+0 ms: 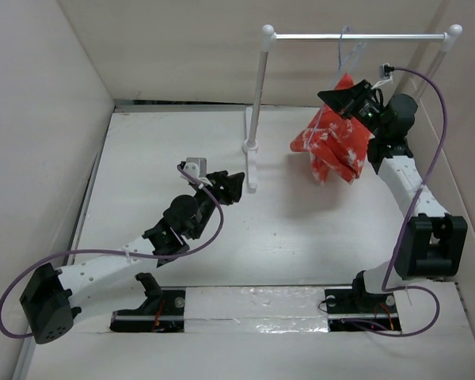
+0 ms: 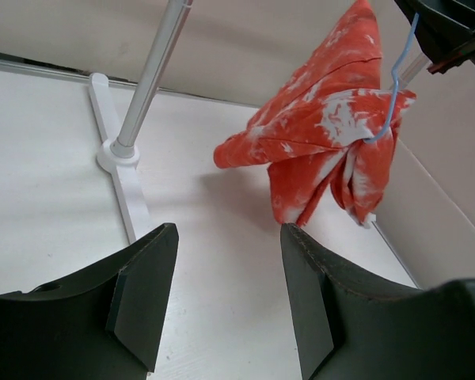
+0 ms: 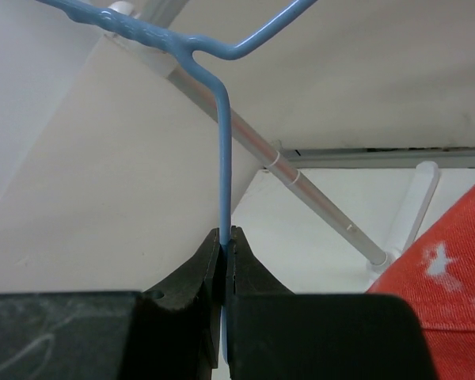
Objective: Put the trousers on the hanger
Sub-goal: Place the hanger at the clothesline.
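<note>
**Trousers on hanger, held aloft; hang-up unconfirmed**

- The trousers [image 1: 332, 150] are draped in a bunched fold over the hanger [image 3: 224, 158], upper right of the top view. They are clear of the counter [image 1: 301, 229], with the legs dangling loose. The main step looks done.
- The right end effector [image 3: 224, 237] is clenched on the hanger's upright wire just below the twisted neck. Its jaws are pressed flat on the wire and it carries the load.
- The left end effector [image 2: 229, 233] is released, with its jaws apart and nothing between them. It sits over the counter at centre-left of the top view, well apart from the trousers and pointed towards them.
- The hanger's top reaches the crossbar [image 1: 356, 36] of the white rail stand [image 1: 256, 103]. The wire is too thin there to tell whether the hook sits over the bar.
- Left to do, by my judgement: confirm the hook is seated if hanging is wanted, then let go. The drape looks lopsided and might slip.
</note>
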`<state>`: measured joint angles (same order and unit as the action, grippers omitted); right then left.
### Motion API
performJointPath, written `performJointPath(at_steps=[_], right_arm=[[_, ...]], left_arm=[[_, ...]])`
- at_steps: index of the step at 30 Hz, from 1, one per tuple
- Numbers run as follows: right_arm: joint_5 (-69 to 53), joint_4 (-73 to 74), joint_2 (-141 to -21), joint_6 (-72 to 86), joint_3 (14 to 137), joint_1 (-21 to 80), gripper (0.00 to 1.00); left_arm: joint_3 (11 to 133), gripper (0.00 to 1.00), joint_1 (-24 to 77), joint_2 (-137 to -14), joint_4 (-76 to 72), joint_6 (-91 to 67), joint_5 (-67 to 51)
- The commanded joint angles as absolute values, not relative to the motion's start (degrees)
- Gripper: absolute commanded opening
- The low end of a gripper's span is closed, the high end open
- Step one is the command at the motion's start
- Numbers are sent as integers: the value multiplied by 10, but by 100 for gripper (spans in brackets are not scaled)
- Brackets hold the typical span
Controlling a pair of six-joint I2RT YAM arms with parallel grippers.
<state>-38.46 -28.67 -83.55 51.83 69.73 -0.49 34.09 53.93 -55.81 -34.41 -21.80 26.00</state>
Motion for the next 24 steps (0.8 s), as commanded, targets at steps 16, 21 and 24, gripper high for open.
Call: performJointPath(at_steps=[16, 21, 24], right_arm=[[-410, -337, -955, 522, 838, -51, 0], [-425, -349, -987, 521, 832, -62, 0], [-424, -348, -982, 512, 814, -68, 0]], left_arm=[[324, 52, 533, -574, -381, -200, 263], [327, 52, 533, -576, -377, -203, 250], [327, 52, 527, -577, -374, -204, 259]])
